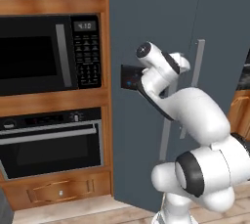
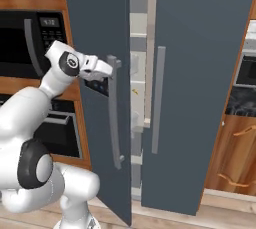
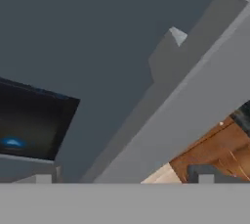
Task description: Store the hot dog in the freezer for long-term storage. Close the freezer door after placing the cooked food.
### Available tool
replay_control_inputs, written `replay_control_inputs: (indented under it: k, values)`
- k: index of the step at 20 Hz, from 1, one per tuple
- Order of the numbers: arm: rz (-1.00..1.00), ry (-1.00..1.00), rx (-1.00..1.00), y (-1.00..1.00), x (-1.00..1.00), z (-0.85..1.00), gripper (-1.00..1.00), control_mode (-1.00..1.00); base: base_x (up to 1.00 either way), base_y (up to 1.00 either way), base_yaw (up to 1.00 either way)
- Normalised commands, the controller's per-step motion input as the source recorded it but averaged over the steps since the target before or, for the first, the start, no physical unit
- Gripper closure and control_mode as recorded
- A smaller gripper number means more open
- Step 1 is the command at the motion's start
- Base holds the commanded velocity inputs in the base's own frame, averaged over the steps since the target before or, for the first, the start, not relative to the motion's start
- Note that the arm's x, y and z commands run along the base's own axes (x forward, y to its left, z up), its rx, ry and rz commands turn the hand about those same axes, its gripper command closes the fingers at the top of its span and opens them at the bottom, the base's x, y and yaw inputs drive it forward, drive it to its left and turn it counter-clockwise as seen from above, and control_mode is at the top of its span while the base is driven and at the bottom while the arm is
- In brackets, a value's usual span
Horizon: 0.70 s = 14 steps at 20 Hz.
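Observation:
The freezer door (image 2: 95, 143) is a slate blue-grey panel standing ajar, with a black control panel (image 1: 130, 76) and a long grey bar handle (image 2: 114, 118). Through the gap beside it I see pale shelves of the freezer (image 2: 137, 38). The hot dog is hidden. My gripper (image 2: 109, 66) is open at the top of the bar handle, just right of the control panel. In the hand view the gripper (image 3: 124, 179) faces the door from close up. The handle (image 3: 185, 96) runs slantwise ahead between the fingertips (image 3: 44, 179). I cannot tell whether they touch it.
The twin door (image 2: 200, 73) with its own handle (image 2: 158, 98) is shut on the right. A black microwave (image 1: 44, 54), an oven (image 1: 49, 145) and a wooden drawer (image 1: 58, 191) fill the wall to the left. Wooden cabinets (image 2: 235, 158) stand at the far right.

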Motion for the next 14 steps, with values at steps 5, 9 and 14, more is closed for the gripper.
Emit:
replay_control_inputs:
  k: [5, 9, 14]
  values:
    - [0.31, -0.42, 0.23, -0.68, 0.3, 0.0, -1.0, -1.0, 0.0, 0.0, 0.0]
    - [0.12, -0.1, 0.05, -0.17, 0.65, 0.0, -1.0, -1.0, 0.0, 0.0, 0.0]
    - [0.01, 0.0, -0.01, 0.02, 0.69, 0.0, -1.0, -1.0, 0.0, 0.0, 0.0]
